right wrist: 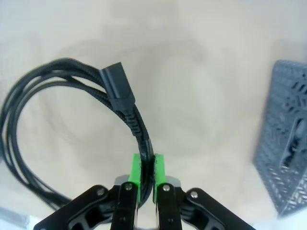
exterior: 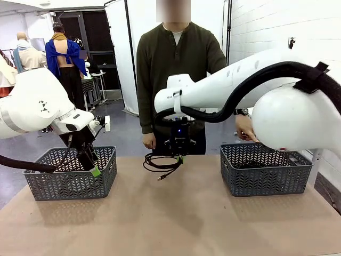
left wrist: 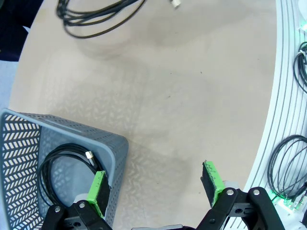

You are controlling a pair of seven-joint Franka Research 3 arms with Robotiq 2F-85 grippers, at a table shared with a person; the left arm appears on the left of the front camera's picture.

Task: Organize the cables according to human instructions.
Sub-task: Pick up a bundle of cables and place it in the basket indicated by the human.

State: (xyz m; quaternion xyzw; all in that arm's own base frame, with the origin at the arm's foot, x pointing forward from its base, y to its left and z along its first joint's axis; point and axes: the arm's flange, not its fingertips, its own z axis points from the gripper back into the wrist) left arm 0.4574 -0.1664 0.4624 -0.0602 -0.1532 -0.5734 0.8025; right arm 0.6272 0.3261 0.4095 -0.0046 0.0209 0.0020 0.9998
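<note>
Green pads of the right gripper (right wrist: 146, 175) are clamped on a coiled black cable (right wrist: 57, 96), its chunky plug (right wrist: 116, 88) above the pads, the loops hanging just over the brown table (exterior: 186, 218). Left gripper (left wrist: 156, 191) stands spread wide over the left grey basket (left wrist: 29, 143), which holds another coiled cable (left wrist: 62, 163). Behind the right basket (exterior: 265, 169), the human's hand (exterior: 246, 128) hovers.

Even bright indoor light, soft shadows; right wrist pic blurry at edges, wrist views w/ wide-angle warp.
</note>
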